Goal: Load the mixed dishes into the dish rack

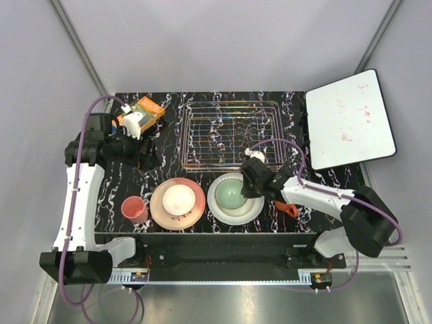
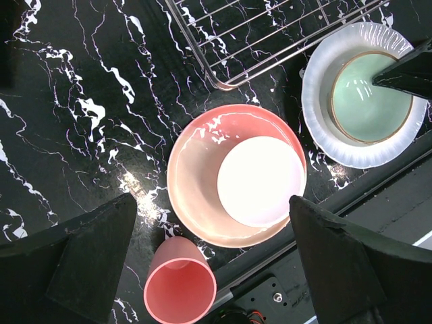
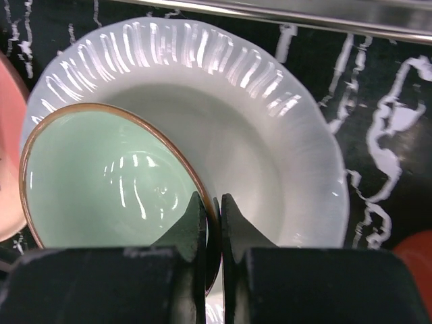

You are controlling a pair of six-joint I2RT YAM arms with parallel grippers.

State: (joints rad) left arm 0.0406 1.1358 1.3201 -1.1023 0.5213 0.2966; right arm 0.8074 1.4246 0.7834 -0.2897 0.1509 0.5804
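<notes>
My right hand (image 3: pixel 212 216) pinches the rim of the green bowl (image 3: pixel 101 182), which sits in the white plate (image 3: pixel 270 155) on the surface (image 2: pixel 81 135), near the wire rack (image 1: pixel 233 135). My left hand (image 2: pixel 210 202) hangs open above bare counter behind the pink plate (image 2: pixel 196 175) holding the cream bowl (image 2: pixel 260 179), the tumbler (image 2: pixel 181 293) just beside it

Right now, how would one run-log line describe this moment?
right gripper: shut on pale green bowl rim, bowl on white plate | left gripper: open above bare counter behind cream bowl | dish rack: no dishes
</notes>
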